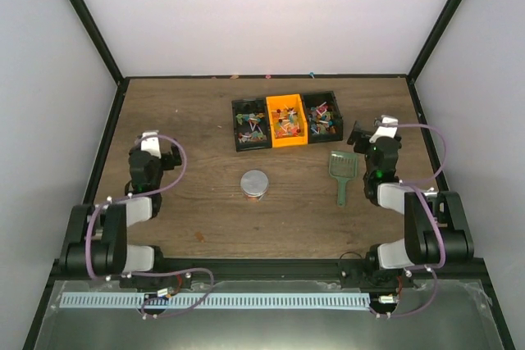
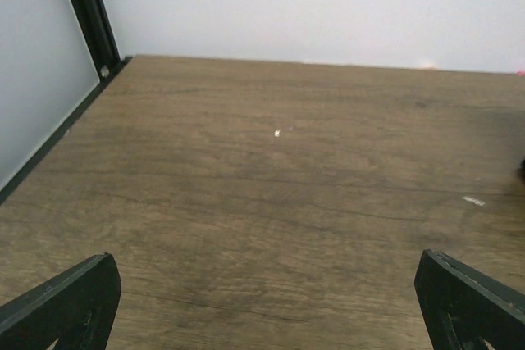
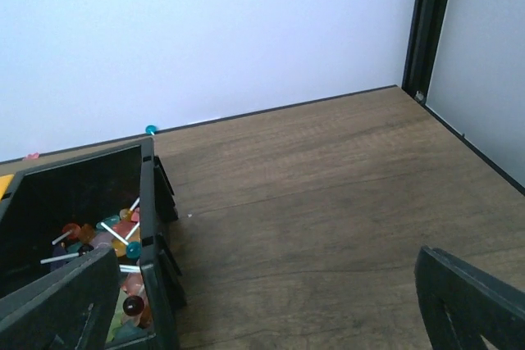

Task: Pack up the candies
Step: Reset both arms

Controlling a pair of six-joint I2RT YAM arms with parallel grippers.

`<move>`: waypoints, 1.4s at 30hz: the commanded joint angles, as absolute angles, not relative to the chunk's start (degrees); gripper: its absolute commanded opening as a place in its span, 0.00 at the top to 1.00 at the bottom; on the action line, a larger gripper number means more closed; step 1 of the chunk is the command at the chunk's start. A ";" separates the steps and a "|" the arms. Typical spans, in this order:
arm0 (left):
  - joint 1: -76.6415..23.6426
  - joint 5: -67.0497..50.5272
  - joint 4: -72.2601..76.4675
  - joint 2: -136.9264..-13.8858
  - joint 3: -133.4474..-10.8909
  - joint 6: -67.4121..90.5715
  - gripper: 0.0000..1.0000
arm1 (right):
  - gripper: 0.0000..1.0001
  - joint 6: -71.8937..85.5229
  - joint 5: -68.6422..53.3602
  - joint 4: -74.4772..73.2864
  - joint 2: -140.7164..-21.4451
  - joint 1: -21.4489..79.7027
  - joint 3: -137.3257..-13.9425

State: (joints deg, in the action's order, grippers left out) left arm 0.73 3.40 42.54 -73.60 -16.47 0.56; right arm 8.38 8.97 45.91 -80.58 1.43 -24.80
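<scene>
Top external view: the candies (image 1: 287, 125), many tiny wrapped sweets in red, blue, green, yellow and white, lie heaped in three small open plastic bins. The bins stand side by side, touching, at the rear centre of the brown wood-grain table (image 1: 189, 120): a black left bin (image 1: 235, 129), an orange middle bin (image 1: 289, 143), a black right bin (image 1: 321, 95).

Right wrist view: the candies (image 3: 107, 239) sit low inside the black right bin (image 3: 149, 202), with thin white sticks showing among them. One blue sweet (image 3: 151, 129) lies apart, at the foot of the white back wall (image 3: 246, 30).

Green plastic scoop (image 1: 340, 171): flat on the table, handle toward the near edge, just in front of the right bin.

Small clear round jar with a grey lid (image 1: 255, 184): upright, mid-table, in front of the bins and apart from them.

Right gripper (image 1: 371, 131) (image 3: 262, 284): just beside the right bin and near the scoop, fingers spread wide, nothing between them.

Left gripper (image 1: 151, 143) (image 2: 267, 284): over bare wood on the left side, well apart from the bins, fingers likewise spread wide and holding nothing.
</scene>
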 commanded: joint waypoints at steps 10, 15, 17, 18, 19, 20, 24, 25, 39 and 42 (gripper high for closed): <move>3.89 -4.12 58.92 -87.36 -20.21 0.35 0.00 | 0.00 7.79 8.96 63.74 -84.61 0.31 -16.42; 3.86 -1.84 68.76 -89.46 -15.52 0.89 0.00 | 0.00 4.22 8.30 75.11 -83.94 2.57 -9.66; 3.63 -1.46 67.88 -89.15 -15.64 0.88 0.00 | 0.00 0.16 6.57 89.72 -88.02 4.50 -4.93; 3.61 -1.41 68.36 -89.31 -15.58 0.85 0.00 | 0.00 -1.19 7.51 88.55 -88.66 6.08 -5.55; 3.60 -1.42 68.43 -89.33 -15.53 0.81 0.00 | 0.00 -1.76 7.21 85.03 -87.71 6.79 -6.71; 3.60 -1.41 68.17 -89.16 -15.55 0.73 0.00 | 0.00 -1.49 7.44 84.74 -88.03 6.79 -7.13; 3.38 -1.47 68.85 -89.11 -15.14 0.61 0.00 | 0.00 -0.93 8.64 83.34 -88.17 6.77 -8.02; 3.36 -1.75 68.87 -89.24 -15.24 0.43 0.00 | 0.00 -0.96 8.69 83.67 -88.27 6.75 -8.00; 3.08 -3.25 67.67 -89.39 -15.97 -0.61 0.00 | 0.00 -0.83 8.43 82.54 -88.24 6.68 -8.44; 2.73 -2.41 67.28 -89.39 -16.25 -0.79 0.00 | 0.00 -0.88 8.42 82.61 -88.24 6.68 -8.44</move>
State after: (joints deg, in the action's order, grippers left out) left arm 3.27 -2.57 65.47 -88.97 -15.77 -0.25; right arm 0.60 7.60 80.20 -88.23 6.52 -7.05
